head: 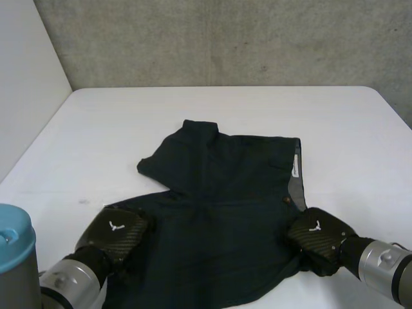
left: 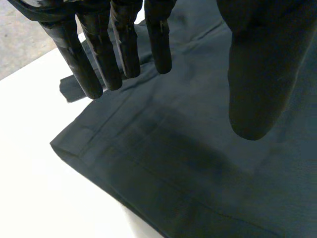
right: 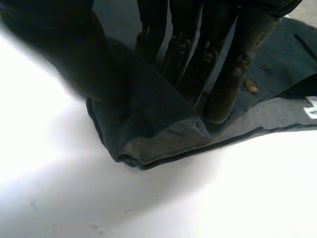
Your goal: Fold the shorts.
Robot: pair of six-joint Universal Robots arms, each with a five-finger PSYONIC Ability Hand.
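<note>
The dark shorts (head: 225, 206) lie flat on the white counter (head: 193, 109), close to the robot, with the waist on the right side and the legs on the left.

The right hand (head: 320, 235) is at the waist edge, near the button (head: 286, 200). Its thumb (right: 74, 59) and fingers (right: 223, 84) are pinched shut on a bunched-up bit of the waist, which is lifted a little off the counter.

The left hand (head: 116, 233) is over the corner of the near leg. Its fingers (left: 99, 54) are straight and spread from the thumb, and it holds nothing.

I think this is the grabbing step, before a fold. Next, the left hand should go down and pinch the leg edge. Then both hands should lift together, at the same height, and lay the near half over the far half so the edges line up.
</note>
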